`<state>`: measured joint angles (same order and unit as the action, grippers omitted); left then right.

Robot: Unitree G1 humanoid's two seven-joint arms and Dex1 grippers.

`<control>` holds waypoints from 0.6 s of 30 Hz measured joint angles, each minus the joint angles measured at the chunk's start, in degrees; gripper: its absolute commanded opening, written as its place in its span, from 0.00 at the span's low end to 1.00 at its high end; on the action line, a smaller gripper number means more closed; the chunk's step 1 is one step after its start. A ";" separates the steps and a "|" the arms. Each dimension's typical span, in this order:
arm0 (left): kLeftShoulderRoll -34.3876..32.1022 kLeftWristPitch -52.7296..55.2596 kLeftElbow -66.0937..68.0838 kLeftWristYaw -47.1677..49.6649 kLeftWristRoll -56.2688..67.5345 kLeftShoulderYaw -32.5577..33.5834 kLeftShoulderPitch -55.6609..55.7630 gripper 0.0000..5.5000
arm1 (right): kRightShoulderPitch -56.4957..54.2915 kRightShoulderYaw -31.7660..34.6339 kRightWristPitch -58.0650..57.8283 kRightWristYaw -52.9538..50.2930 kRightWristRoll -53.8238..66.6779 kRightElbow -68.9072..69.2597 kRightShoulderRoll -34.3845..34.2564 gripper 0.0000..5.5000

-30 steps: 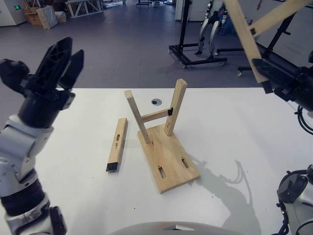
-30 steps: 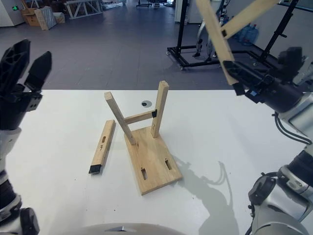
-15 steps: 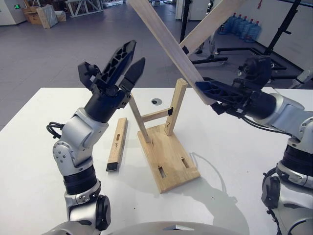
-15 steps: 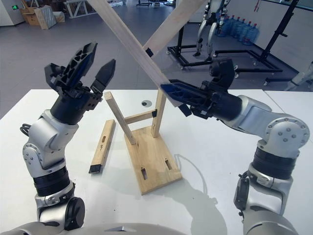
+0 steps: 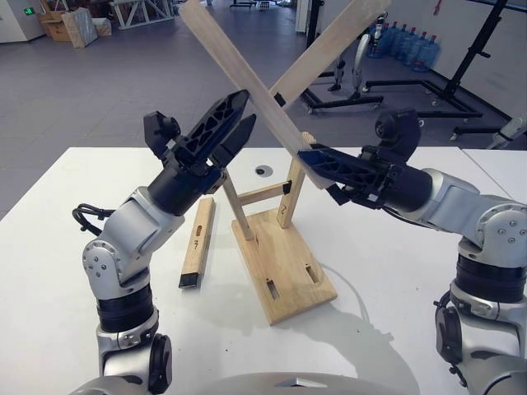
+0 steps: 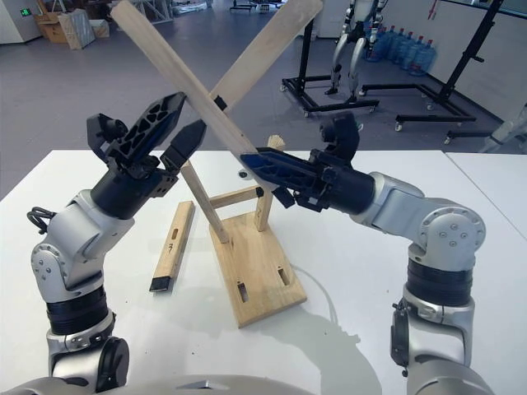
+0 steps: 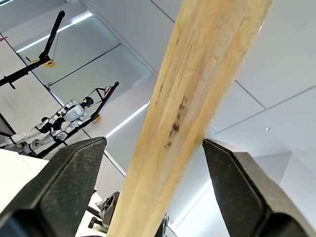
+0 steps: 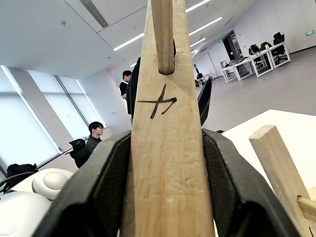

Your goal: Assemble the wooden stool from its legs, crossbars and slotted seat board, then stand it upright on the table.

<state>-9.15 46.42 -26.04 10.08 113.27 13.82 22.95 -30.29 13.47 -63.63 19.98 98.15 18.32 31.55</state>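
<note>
The slotted seat board (image 5: 290,276) lies flat on the white table, with two legs (image 5: 297,177) standing in its far slots, joined by a crossbar (image 5: 262,195). A loose leg (image 5: 198,240) lies to its left. Above them my right gripper (image 5: 317,164) is shut on the lower end of a long leg (image 5: 239,67), which has a crossbar joined to it in the air. In the right wrist view the held leg (image 8: 168,148) sits clamped between both fingers (image 8: 108,187). My left gripper (image 5: 246,111) is open, and its fingers (image 7: 59,192) straddle that same leg (image 7: 182,113).
A small round hole (image 5: 263,171) sits in the table (image 5: 428,313) behind the stool parts. Bare tabletop lies right of the board and along the front edge. Wheeled black racks (image 5: 329,90) stand on the floor beyond the table.
My right gripper has swung the leg and its joined crossbar left and down over the board. My left gripper has come in from the left and now has its open fingers around the held leg.
</note>
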 measured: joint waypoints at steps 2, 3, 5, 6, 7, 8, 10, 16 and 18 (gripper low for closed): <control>-0.95 -0.26 -0.02 -0.13 -0.01 0.04 0.23 0.65 | 0.80 -0.75 0.38 -0.49 0.50 0.41 0.35 0.37; -1.35 -0.54 -0.02 -0.27 -0.01 0.18 0.73 0.65 | 1.48 -1.15 0.57 -0.50 0.59 0.60 0.60 0.37; -2.10 -0.81 0.03 -0.39 -0.04 0.57 2.72 0.65 | 2.36 -1.87 1.02 -0.34 0.63 0.76 1.16 0.37; -2.27 -0.90 0.27 -0.31 -0.05 0.72 3.20 0.65 | 2.48 -2.07 1.36 -0.27 0.64 0.90 1.39 0.37; -2.34 -1.18 0.61 0.07 -0.07 1.02 4.00 0.65 | 2.76 -2.23 1.55 -0.11 0.60 1.04 1.45 0.37; -2.25 -1.98 1.02 0.58 -0.08 1.95 5.64 0.65 | 3.37 -2.61 1.78 0.39 0.58 1.63 1.49 0.37; -1.73 -2.46 1.60 1.37 -0.07 2.48 7.05 0.65 | 3.95 -3.52 2.06 0.85 0.19 2.20 1.52 0.37; -1.12 -2.38 2.36 1.86 -0.07 1.46 7.15 0.65 | 4.05 -5.01 2.80 1.46 -1.18 2.31 1.57 0.37; -1.39 -1.92 2.05 1.83 -0.07 0.21 6.83 0.65 | 4.05 -5.05 3.24 1.53 -1.18 2.39 1.58 0.37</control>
<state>-10.54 44.50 -23.99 11.90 113.19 14.04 29.78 -26.24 8.42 -60.38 21.51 96.96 20.71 33.13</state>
